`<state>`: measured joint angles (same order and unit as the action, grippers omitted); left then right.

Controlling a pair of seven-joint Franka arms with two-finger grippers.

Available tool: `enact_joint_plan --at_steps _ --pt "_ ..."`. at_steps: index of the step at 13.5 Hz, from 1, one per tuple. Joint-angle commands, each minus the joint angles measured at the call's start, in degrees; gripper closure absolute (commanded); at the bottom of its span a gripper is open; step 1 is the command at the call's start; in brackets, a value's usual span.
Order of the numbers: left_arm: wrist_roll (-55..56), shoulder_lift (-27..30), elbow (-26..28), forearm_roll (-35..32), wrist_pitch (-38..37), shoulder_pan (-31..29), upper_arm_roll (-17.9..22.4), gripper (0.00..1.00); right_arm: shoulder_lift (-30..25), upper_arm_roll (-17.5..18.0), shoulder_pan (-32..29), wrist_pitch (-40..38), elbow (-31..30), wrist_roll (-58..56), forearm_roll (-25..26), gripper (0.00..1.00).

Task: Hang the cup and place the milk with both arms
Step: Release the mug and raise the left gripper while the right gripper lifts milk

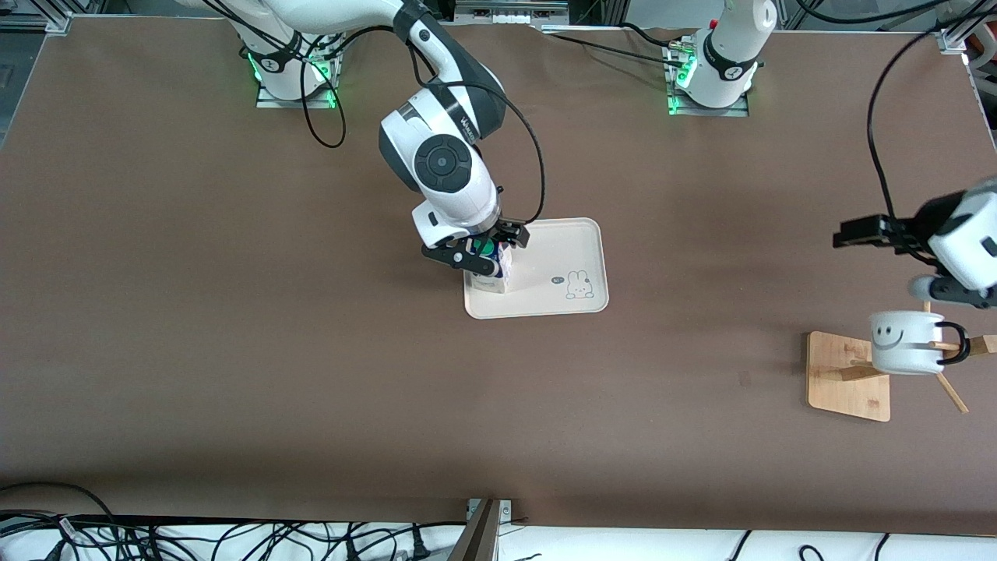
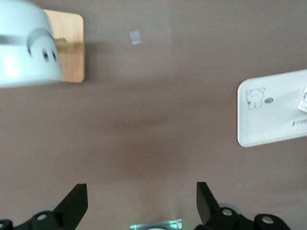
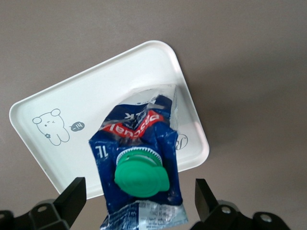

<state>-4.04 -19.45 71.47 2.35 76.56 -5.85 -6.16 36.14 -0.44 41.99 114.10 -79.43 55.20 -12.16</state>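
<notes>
The milk is seen standing upright on the white tray, in the tray's corner at about 8 o'clock of the front view, toward the right arm's end of the surface. Its long axis runs vertically and its gable top with the round green cap is turned upward toward the right wrist camera. The carton is dark blue with a red band, white lettering and a white panel low on its side; its walls look creased. A rabbit drawing is printed on the tray at the corner nearest the front camera on the left arm's side.

The right gripper is held just over the milk, its fingers spread to either side of the carton with a gap showing on both sides in the right wrist view.

The cup is hung by its thin black handle on a peg of the wooden rack, near the left arm's end of the surface at about 4 o'clock. It lies on its side, its long axis roughly level, with the black smiley face turned toward the front camera. It is white and glossy.

The left gripper is held above the rack, spread wide and holding nothing.
</notes>
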Motion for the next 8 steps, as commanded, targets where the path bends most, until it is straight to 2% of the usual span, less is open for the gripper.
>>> enact_joint_plan --at_steps 1,2,3,4,5,6,7,8 --pt "0.2 0.3 0.0 -1.4 -0.9 0.3 0.4 0.00 -0.2 0.0 -0.6 -0.7 -0.1 -1.6 0.8 0.00" --pt "-0.5 1.5 0.9 -2.2 1.0 3.0 1.4 0.00 -0.2 0.0 -0.6 -0.8 -0.5 -2.7 0.8 0.15" --pt "-0.3 4.6 4.8 -2.3 3.4 6.3 5.2 0.00 -0.3 0.0 -0.5 -0.8 -0.8 -3.3 0.8 0.45" --pt "0.4 9.0 11.7 -2.4 9.7 9.6 8.8 0.00 -0.3 0.0 -0.4 -0.7 -0.9 -2.8 0.8 0.77" --pt "1.5 15.1 20.7 -2.3 18.4 10.8 10.2 0.00 -0.4 0.0 0.0 -0.7 -0.9 -1.1 0.6 0.95" --pt "3.6 20.6 28.4 -1.8 25.8 10.4 10.4 0.00 -0.4 0.2 0.1 -0.7 -0.9 2.7 0.8 1.00" --pt "5.5 22.9 32.7 -1.7 30.4 10.2 10.6 0.00 -0.3 0.3 0.2 -0.6 -0.8 5.3 1.0 1.00" --pt "5.1 23.6 32.7 -2.3 29.2 10.1 10.6 0.00 -0.4 0.3 0.1 -0.6 -0.8 5.7 1.1 1.00"
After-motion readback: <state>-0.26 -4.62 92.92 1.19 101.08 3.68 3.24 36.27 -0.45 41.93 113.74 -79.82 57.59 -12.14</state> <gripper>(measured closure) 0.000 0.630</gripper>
